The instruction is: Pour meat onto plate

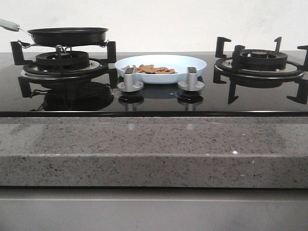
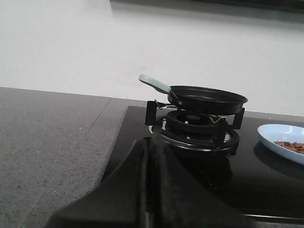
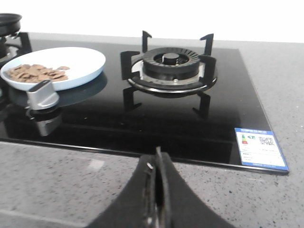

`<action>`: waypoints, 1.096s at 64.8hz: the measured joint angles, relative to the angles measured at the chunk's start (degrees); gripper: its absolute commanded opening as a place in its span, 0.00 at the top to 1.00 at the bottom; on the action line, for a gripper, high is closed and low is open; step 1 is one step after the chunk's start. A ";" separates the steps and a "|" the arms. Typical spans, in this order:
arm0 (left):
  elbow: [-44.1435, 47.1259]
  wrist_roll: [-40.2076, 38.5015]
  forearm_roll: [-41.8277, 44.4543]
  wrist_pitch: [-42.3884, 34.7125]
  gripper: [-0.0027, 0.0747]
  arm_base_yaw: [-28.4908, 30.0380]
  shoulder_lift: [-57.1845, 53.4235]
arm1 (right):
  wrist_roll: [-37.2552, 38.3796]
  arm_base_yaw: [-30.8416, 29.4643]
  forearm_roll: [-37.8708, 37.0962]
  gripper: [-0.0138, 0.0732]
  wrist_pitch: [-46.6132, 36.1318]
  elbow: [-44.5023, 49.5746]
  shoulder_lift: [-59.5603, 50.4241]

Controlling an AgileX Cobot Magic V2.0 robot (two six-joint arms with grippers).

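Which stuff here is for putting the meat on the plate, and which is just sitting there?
For the job:
meat
plate
black pan, back on the left burner

Just sitting there:
right burner
two silver knobs
blue sticker

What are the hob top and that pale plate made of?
The hob top looks like glossy black glass: it mirrors the knobs. The plate seems glazed ceramic, smooth and pale blue-white, though it could be plastic.
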 measured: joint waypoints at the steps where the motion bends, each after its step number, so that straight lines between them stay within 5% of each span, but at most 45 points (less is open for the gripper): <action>1: 0.00 0.00 0.00 0.00 0.99 0.00 0.00 | 0.00 -0.12 0.00 0.92 -1.20 1.12 -0.45; 15: 0.00 0.00 0.00 0.04 0.99 0.00 0.00 | 0.00 -0.12 0.12 0.92 -10.98 9.60 -1.49; 50: 0.00 0.00 0.00 0.04 0.99 0.00 0.00 | 0.35 -0.50 0.21 0.92 -13.25 9.70 -1.49; 71: 0.00 0.02 0.00 0.04 0.99 0.00 0.00 | 10.94 -3.95 -7.08 0.92 -15.22 9.70 -1.49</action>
